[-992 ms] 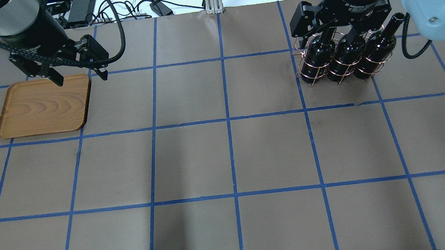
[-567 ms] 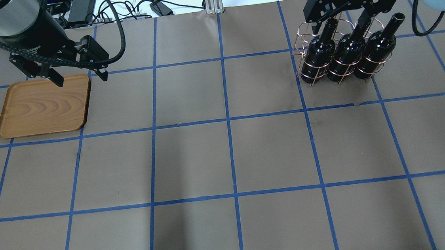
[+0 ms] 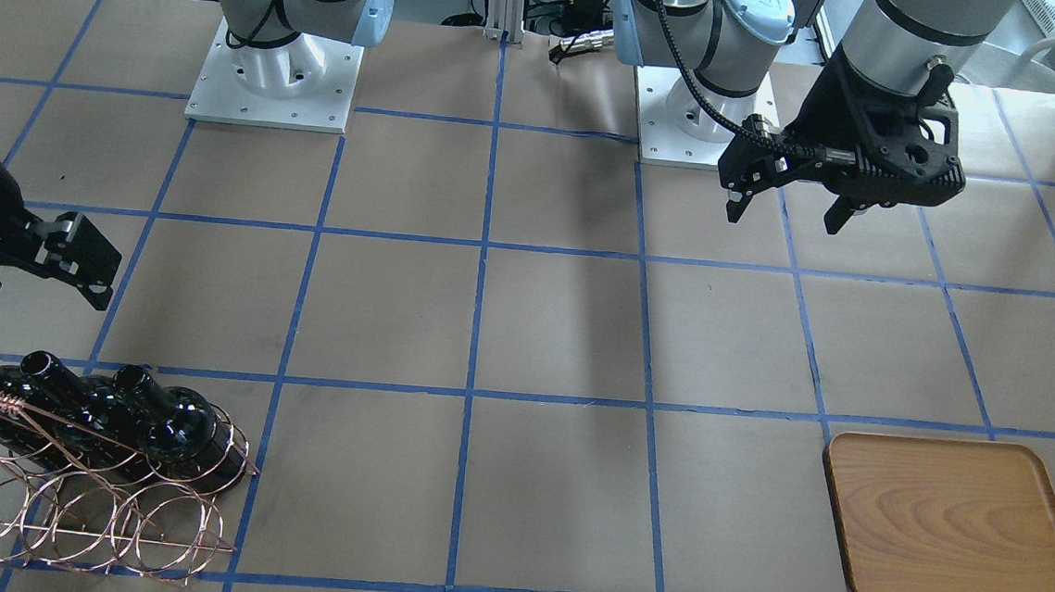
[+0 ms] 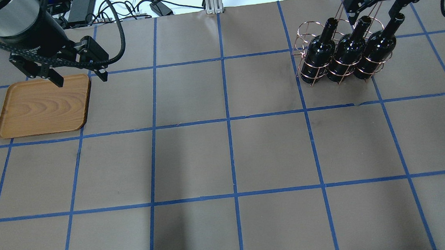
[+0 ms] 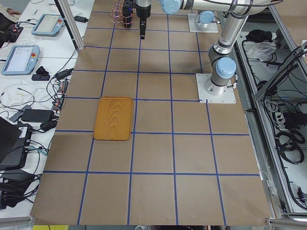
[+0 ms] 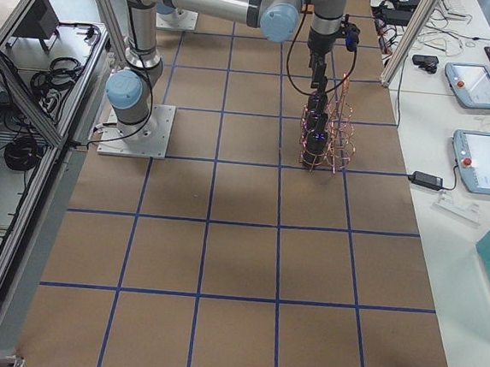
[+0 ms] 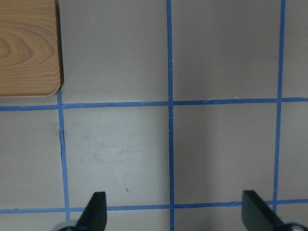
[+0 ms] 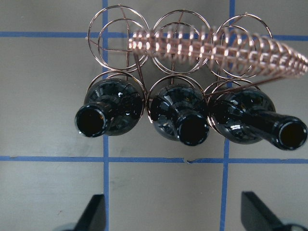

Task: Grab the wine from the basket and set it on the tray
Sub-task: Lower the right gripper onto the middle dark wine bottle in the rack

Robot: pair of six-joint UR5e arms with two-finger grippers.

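Three near-black wine bottles (image 4: pixel 346 53) sit tilted in the copper wire basket (image 4: pixel 306 35) at the far right of the table. They also show in the right wrist view (image 8: pixel 180 115), mouths toward the camera, in the basket's (image 8: pixel 168 38) lower row of rings. My right gripper (image 4: pixel 372 10) is open and empty, just off the bottle mouths and touching none; its fingertips (image 8: pixel 94 211) frame the view's bottom. The wooden tray (image 4: pixel 42 107) lies far left. My left gripper (image 4: pixel 80 77) is open and empty, above bare table to the right of the tray.
Brown paper with a blue tape grid (image 4: pixel 228 118) covers the table. Both arm bases (image 3: pixel 274 65) stand at the robot's side. Cables and boxes (image 4: pixel 137 4) lie beyond the table's far edge. Teach pendants (image 6: pixel 473 83) sit on a side bench.
My right gripper has moved toward the upper right of the overhead view, off the bottles, so all three necks now show. It stays open. The left arm has not moved.
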